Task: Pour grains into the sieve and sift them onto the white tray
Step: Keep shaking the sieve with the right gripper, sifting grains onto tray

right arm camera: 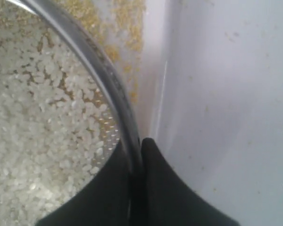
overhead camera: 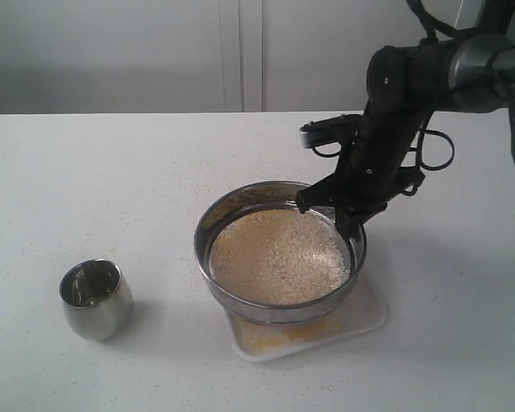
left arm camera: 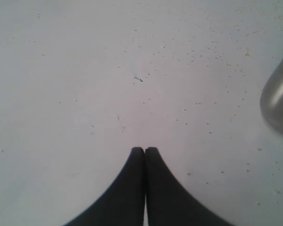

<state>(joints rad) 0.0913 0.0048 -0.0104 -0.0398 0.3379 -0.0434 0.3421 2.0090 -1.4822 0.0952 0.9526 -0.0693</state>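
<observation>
**Sieve held over the tray by its rim**

The bench (overhead camera: 112,172) is flat, matte white and faintly speckled. On it lies the tray (overhead camera: 371,314), a white rectangle with rounded corners and a low rim. The sieve (overhead camera: 275,311), a wide, shallow ring of polished steel, sits over the tray; whether they touch I cannot tell. A small rounded steel cup (overhead camera: 94,299) stands upright, well apart to the left. Pale, coarse grains (overhead camera: 279,256) cover the mesh, and finer yellow ones dust the tray beneath. The right end effector (right arm camera: 136,153) is clamped on the sieve's rim, one black finger inside and one outside. The left end effector (left arm camera: 145,150) is pressed together, empty, near the cup.
</observation>
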